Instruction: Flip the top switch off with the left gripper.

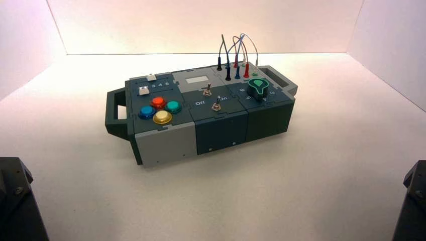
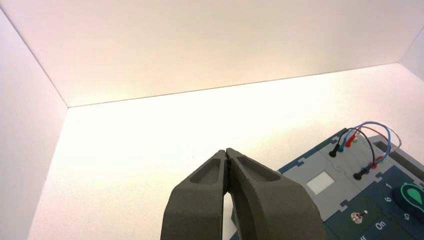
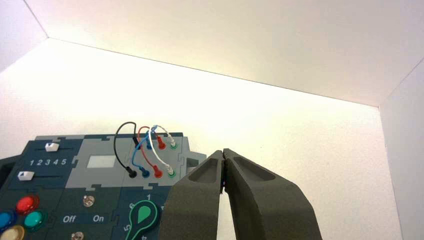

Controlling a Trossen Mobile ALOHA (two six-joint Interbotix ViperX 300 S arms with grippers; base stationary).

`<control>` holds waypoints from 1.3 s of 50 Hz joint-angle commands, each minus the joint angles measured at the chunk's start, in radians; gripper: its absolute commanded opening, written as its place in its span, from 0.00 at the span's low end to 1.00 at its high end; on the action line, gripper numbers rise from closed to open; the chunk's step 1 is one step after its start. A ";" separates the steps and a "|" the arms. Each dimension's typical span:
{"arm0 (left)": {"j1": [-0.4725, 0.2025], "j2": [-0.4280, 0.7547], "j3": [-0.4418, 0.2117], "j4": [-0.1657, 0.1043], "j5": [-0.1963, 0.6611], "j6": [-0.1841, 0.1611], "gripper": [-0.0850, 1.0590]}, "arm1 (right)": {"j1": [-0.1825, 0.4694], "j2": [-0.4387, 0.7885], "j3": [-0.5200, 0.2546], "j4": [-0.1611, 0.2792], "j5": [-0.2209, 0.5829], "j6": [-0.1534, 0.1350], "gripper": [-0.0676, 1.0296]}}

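Note:
The box (image 1: 166, 143) stands mid-table with two small metal toggle switches in its dark middle panel, between the lettering "Off" and "On". The top switch (image 1: 206, 92) is the farther one, just below the white window; it also shows as the top switch (image 2: 356, 217) and the top switch (image 3: 89, 201). Its lean is too small to read. My left gripper (image 2: 227, 151) is shut on nothing and hangs well short of the box, to its left. Only the left arm's body (image 1: 15, 201) shows at the lower left corner. My right gripper (image 3: 223, 152) is shut too, parked off the box's right side.
Left of the switches are four coloured buttons (image 1: 160, 109) and two white sliders (image 1: 144, 90). To the right sit a green knob (image 1: 258, 86) and looping plugged wires (image 1: 236, 55). A second switch (image 1: 216, 106) stands nearer. White walls enclose the table.

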 commanded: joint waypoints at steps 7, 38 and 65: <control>0.003 0.009 -0.017 0.000 -0.008 0.002 0.05 | 0.002 -0.002 -0.035 0.002 -0.005 0.000 0.04; -0.167 0.239 -0.098 -0.008 0.009 0.000 0.05 | 0.009 0.120 -0.054 0.037 0.020 0.003 0.04; -0.430 0.588 -0.321 -0.012 0.087 -0.003 0.05 | 0.140 0.537 -0.187 0.057 0.175 -0.002 0.04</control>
